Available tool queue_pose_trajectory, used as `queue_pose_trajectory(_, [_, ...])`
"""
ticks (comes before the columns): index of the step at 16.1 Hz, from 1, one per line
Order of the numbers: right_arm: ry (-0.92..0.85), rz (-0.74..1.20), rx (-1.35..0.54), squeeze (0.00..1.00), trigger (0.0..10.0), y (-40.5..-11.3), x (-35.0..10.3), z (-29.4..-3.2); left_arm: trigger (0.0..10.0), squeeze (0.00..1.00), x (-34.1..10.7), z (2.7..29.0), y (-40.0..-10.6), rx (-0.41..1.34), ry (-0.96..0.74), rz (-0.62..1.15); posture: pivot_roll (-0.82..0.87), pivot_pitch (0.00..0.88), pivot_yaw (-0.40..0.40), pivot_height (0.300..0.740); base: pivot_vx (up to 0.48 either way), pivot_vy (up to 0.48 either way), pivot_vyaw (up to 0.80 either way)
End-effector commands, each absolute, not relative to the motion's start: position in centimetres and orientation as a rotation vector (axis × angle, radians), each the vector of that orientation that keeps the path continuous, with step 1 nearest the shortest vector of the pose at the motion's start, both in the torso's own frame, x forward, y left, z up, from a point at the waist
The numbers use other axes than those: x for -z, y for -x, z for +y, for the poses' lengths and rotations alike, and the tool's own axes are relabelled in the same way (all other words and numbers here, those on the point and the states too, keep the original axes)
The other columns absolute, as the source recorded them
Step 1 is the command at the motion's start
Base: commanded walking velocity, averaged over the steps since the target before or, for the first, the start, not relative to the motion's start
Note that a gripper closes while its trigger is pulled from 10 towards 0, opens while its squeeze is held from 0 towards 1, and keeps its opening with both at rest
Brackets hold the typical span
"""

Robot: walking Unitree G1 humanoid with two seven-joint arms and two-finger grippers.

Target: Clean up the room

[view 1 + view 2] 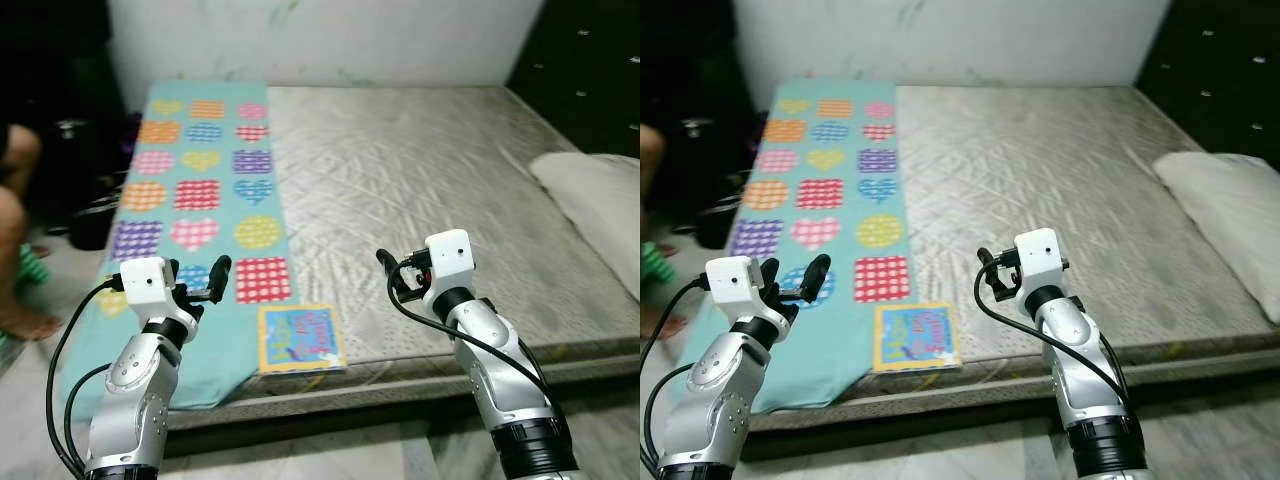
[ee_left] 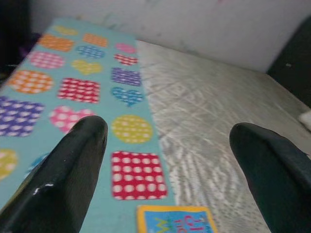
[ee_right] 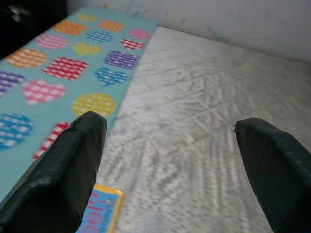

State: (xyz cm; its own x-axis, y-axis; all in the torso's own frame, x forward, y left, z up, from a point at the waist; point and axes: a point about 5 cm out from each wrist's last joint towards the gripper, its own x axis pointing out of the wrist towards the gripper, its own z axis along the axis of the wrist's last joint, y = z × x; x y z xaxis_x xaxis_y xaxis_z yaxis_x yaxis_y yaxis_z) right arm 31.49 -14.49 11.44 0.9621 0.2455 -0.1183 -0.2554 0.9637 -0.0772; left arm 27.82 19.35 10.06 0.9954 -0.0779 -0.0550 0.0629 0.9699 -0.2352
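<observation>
— Both arms were raised at the near edge of the bed (image 1: 430,190), the book (image 1: 300,338) lying flat between them by the teal blanket (image 1: 190,200).

— Risk?

— It could have slid off that edge if nudged.

— Fingers?

— The left gripper (image 1: 200,283) and right gripper (image 1: 392,272) were spread wide, holding and touching nothing.

Person's leg (image 1: 15,240) beside bed; dark cabinet (image 1: 590,70).

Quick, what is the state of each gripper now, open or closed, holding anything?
Left gripper: open, holding nothing, above the blanket.
Right gripper: open, holding nothing, above the mattress.
</observation>
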Motion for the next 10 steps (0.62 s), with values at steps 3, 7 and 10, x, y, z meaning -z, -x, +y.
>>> queue_pose_trajectory(3, [-0.224,0.197,-0.213,0.0,10.0,-31.8,-11.1,-15.5,10.0,0.0,-10.0,20.3,-27.4,0.05,0.254,0.052,-0.16,0.0,-0.048,0.74,0.0,0.0,0.0])
queue_pose_trajectory(7, [-0.235,0.145,-0.219,0.0,10.0,-32.4,-11.9,-15.6,10.0,0.0,-9.5,22.3,-27.8,-0.107,0.471,0.109,-0.14,0.0,-0.051,0.74,0.0,0.0,0.0])
queue_pose_trajectory(10, [0.048,0.015,-0.209,0.0,10.0,-32.7,-12.9,-15.0,10.0,0.0,-9.8,23.0,-27.7,-0.114,0.102,0.074,-0.14,0.0,-0.044,0.74,0.0,0.0,0.0])
